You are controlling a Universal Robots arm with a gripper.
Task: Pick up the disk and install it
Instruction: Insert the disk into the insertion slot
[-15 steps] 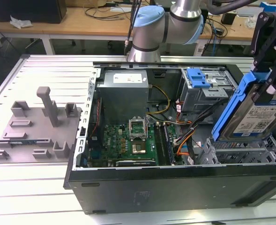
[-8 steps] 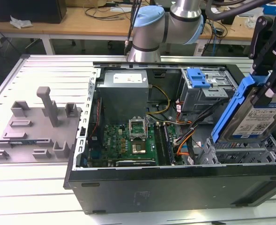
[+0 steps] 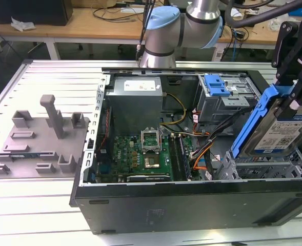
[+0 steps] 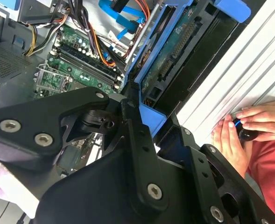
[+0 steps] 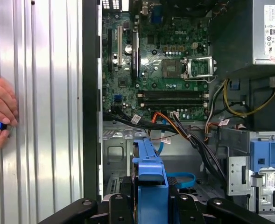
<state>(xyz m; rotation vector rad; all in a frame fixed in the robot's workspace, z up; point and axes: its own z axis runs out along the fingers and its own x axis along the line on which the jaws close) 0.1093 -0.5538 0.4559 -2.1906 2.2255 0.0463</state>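
The gripper (image 3: 294, 95) is clamping the tilted disk (image 3: 280, 132) at the exterior view's three o'clock. Its tilt is probably risking jamming against the drive cage (image 3: 263, 166).

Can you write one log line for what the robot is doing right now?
gripper: shut on disk | disk: held tilted above open computer case | install: not done | hand: on table beside case

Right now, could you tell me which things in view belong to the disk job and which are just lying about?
Job: the disk, held tilted by the gripper; the open computer case.
Lying about: the grey fixture plate; a person's hand.
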